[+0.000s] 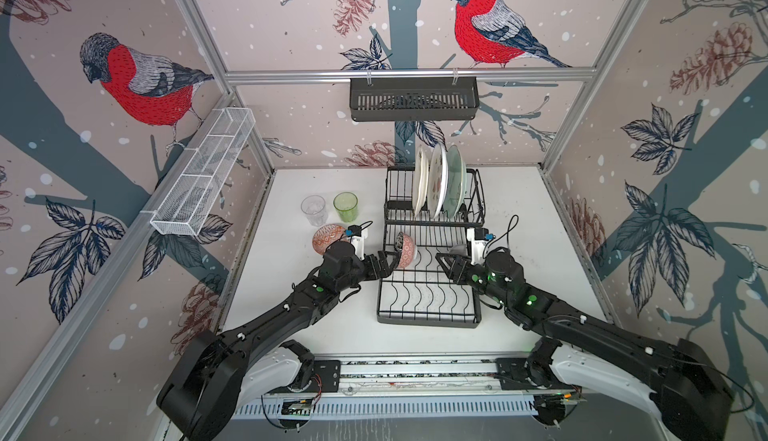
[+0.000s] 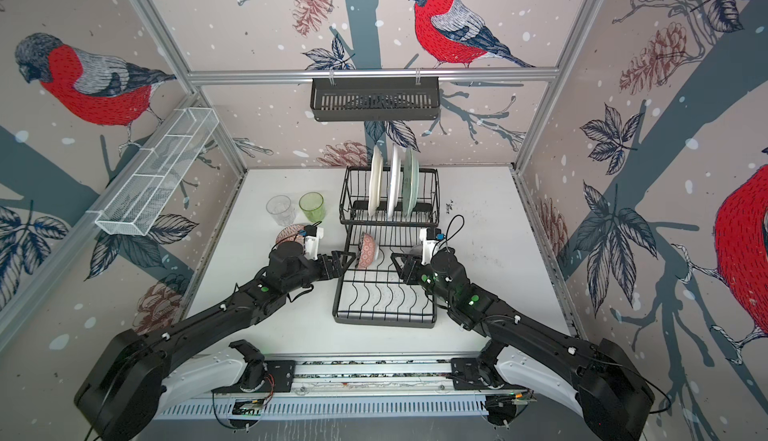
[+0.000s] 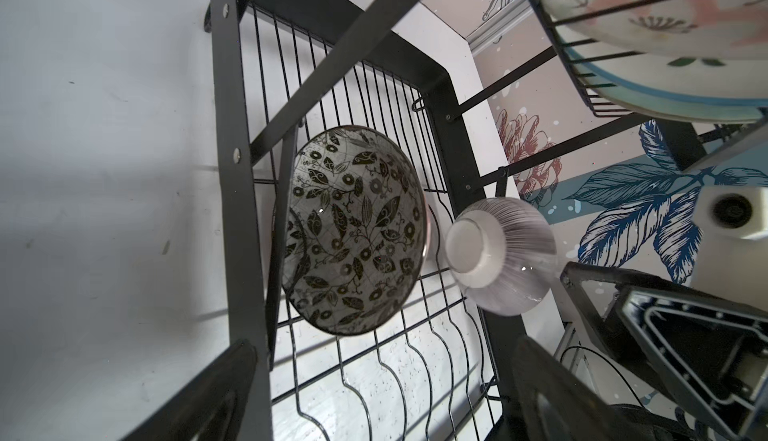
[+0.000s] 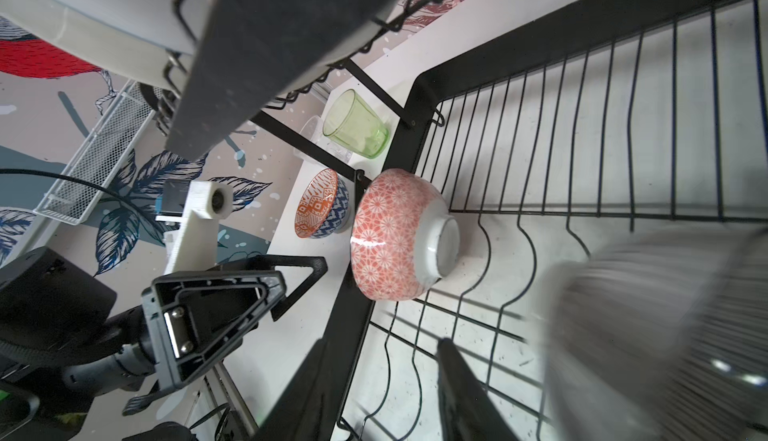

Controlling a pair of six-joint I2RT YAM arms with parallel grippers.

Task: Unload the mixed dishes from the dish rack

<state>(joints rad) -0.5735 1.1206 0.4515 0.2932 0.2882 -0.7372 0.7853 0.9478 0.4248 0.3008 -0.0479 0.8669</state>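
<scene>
The black wire dish rack (image 1: 428,321) stands mid-table. Three plates stand upright in its raised section: white (image 1: 420,181), pink-flowered (image 1: 437,181) and pale green (image 1: 455,177). A pink patterned bowl (image 1: 407,248) (image 4: 395,235) lies on its side at the flat tray's left edge. My left gripper (image 1: 387,264) (image 3: 382,410) is open just in front of it, not touching. A grey striped bowl (image 3: 498,256) (image 4: 648,335) lies tilted by my right gripper (image 1: 443,262) (image 4: 382,376), blurred in the right wrist view. The right jaws are apart with nothing between them.
On the table left of the rack stand a clear tumbler (image 1: 313,209), a green tumbler (image 1: 345,206) and an orange-and-blue bowl (image 1: 328,238). A black slotted basket (image 1: 413,100) hangs on the back rail. A white mesh basket (image 1: 203,173) hangs on the left wall.
</scene>
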